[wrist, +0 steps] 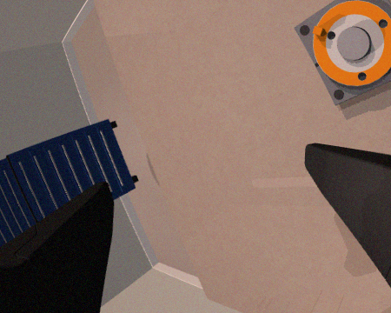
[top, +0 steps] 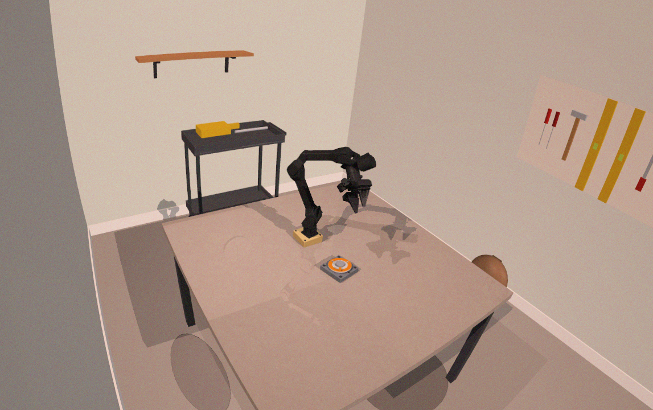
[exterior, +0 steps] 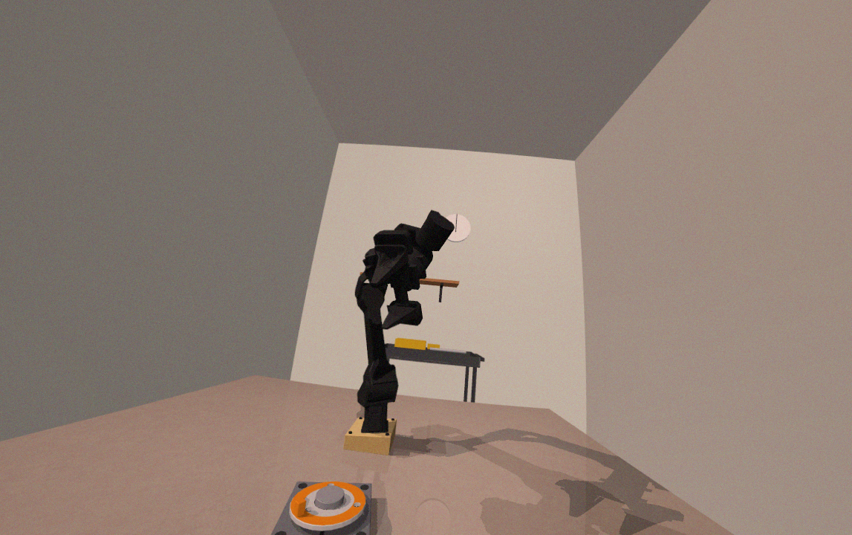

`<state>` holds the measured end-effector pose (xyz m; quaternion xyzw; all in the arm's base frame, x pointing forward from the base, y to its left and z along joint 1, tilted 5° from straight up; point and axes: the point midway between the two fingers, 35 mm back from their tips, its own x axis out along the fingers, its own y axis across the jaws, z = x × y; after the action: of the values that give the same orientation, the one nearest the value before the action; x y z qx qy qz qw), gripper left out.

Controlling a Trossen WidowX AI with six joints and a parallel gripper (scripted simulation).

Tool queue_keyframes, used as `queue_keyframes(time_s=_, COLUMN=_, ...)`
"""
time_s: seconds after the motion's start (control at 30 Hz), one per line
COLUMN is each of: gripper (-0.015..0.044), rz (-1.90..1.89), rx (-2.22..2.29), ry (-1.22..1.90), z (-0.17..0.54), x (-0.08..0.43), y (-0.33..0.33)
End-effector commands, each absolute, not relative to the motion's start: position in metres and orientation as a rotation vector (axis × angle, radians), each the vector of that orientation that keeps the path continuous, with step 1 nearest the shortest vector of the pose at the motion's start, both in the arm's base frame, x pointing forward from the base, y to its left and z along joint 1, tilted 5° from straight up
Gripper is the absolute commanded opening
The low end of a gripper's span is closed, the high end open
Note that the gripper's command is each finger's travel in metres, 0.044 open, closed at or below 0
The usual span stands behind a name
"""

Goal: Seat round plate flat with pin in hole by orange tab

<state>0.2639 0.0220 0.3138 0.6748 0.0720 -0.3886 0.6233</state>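
Note:
The round plate (top: 331, 265) (exterior: 348, 516) (wrist: 328, 67), orange with a pale middle, sits around the grey post (top: 340, 263) (exterior: 330, 496) (wrist: 353, 43) on the square grey base (top: 331, 274) (exterior: 287, 516) (wrist: 308, 40). Its orange tab (exterior: 298, 507) (wrist: 320, 30) is at the left of the plate in the wrist view, with a dark hole just inside it. The pin is not visible; the plate's tilt is too small to judge. My gripper (top: 360, 209) (wrist: 211, 173) is open and empty, high above the table and away from the plate, touching neither plate nor base.
The arm's yellow mount (top: 307, 238) (exterior: 368, 442) stands on the table (top: 267, 306) beside the base. A dark cart (top: 234, 140) stands behind the table. A blue slatted object (wrist: 69, 169) shows beyond the table edge in the wrist view.

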Motion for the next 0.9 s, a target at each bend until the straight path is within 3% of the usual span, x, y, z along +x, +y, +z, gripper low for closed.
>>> queue_keyframes(time_s=0.0, gripper=0.0374, rz=-0.895, rx=1.535, ry=0.174, z=0.312, x=0.265, y=0.022)
queue_keyframes(time_s=0.47, gripper=0.0006, rz=-0.832, rx=0.615, ry=0.923, z=0.208, x=0.302, y=-0.029)
queue_keyframes(time_s=0.87, gripper=0.0000, rz=-0.412, rx=0.171, ry=1.412, z=0.132, x=0.298, y=-0.076)
